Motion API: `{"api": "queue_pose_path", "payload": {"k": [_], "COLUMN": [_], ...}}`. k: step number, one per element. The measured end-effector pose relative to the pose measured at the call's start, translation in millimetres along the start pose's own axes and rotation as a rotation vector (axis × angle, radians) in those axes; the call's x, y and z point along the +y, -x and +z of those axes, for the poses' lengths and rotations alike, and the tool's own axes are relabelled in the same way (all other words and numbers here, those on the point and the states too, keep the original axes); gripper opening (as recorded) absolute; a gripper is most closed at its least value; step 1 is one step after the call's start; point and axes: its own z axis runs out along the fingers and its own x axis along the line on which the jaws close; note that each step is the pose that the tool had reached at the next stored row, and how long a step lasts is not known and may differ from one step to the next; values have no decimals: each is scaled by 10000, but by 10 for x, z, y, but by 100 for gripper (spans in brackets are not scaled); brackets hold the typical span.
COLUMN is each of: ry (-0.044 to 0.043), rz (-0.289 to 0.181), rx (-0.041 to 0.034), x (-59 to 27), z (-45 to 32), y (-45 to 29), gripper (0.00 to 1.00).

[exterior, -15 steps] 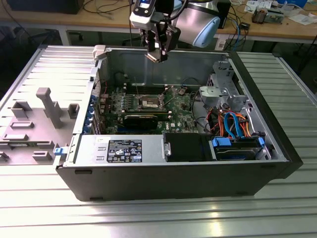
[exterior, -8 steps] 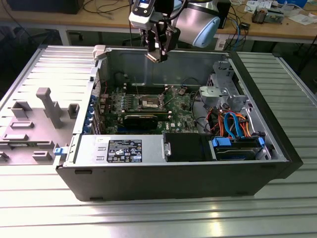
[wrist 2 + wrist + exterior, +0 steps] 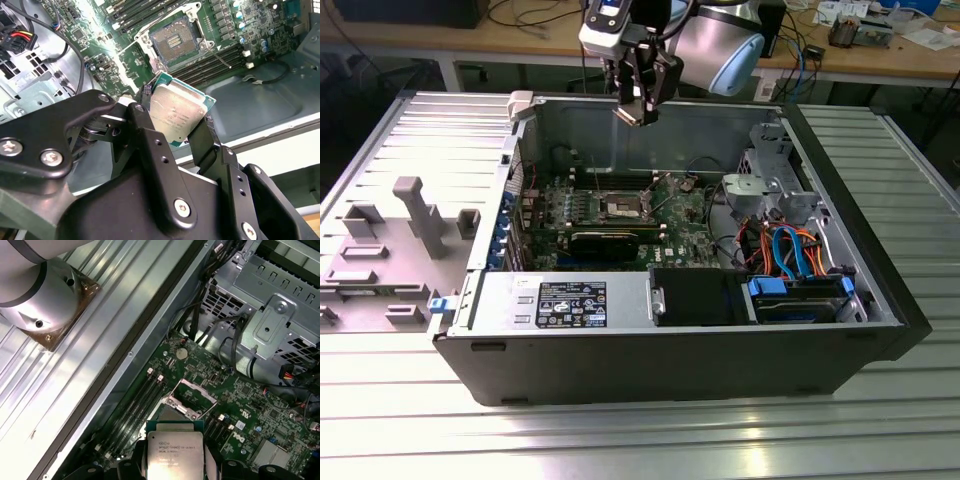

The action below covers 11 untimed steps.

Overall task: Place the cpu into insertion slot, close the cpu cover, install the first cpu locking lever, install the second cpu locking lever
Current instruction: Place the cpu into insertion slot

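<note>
The gripper (image 3: 177, 119) has closed part-way, only as far as the chip's width allows. Its two black fingers (image 3: 201, 142) press on opposite edges of the cpu (image 3: 177, 114), leaving the metal top and the green underside free so the chip can drop flat into place. In the first wrist view the cpu (image 3: 174, 455) sits between the fingertips with its silvery lid towards the camera. In the second wrist view it looks tilted, though that may only be the angle of that camera. The exterior view shows the gripper (image 3: 640, 108) hanging in the air over the open computer case (image 3: 670, 355), near the case's far wall and clear of everything below it. The insertion slot (image 3: 172, 42) lies near the middle of the green motherboard (image 3: 685, 228). It is bare, with its dark contact field exposed, and it is well apart from the chip. In the first wrist view the cpu cover (image 3: 194, 396), a thin silvery frame, appears swung up at one side of the socket, which leaves the opening free to receive the chip. Long black memory slots (image 3: 134, 412) run along both sides of the socket. The grey drive cage (image 3: 280, 315) stands at the case's corner, away from the work. Judged from this, the chip is in hand but not yet seated, and the cover has not been closed.
</note>
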Motion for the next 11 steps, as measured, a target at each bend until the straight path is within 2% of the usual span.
{"api": "queue_pose_path", "payload": {"k": [11], "ry": [8], "rz": [407], "rx": [-36], "x": [-6], "z": [0], "y": [-4], "gripper": [55]}}
